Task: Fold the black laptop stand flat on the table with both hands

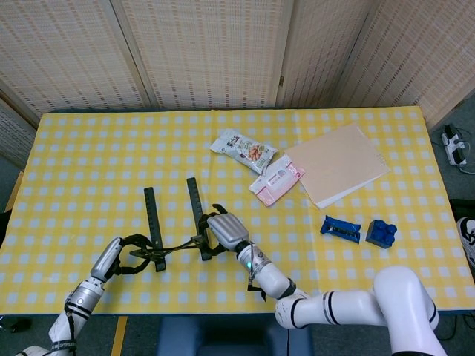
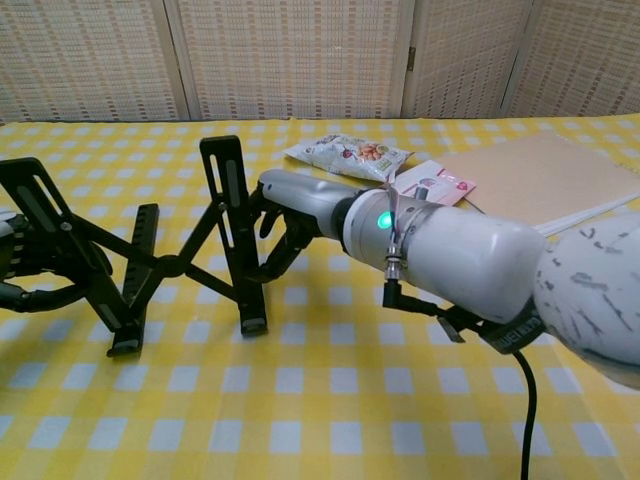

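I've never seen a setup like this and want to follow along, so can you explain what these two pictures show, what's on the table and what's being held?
Both pictures come from the robot's own cameras: the head view looks down on the table, the chest view looks across it from low down. The robot has two arms, each ending in a robot hand with fingers. The left robot hand and the right robot hand each grip a side of the black laptop stand, which is still propped open on the yellow checked tablecloth. Also lying there: a snack bag, a pink packet, a tan folder and two blue items.
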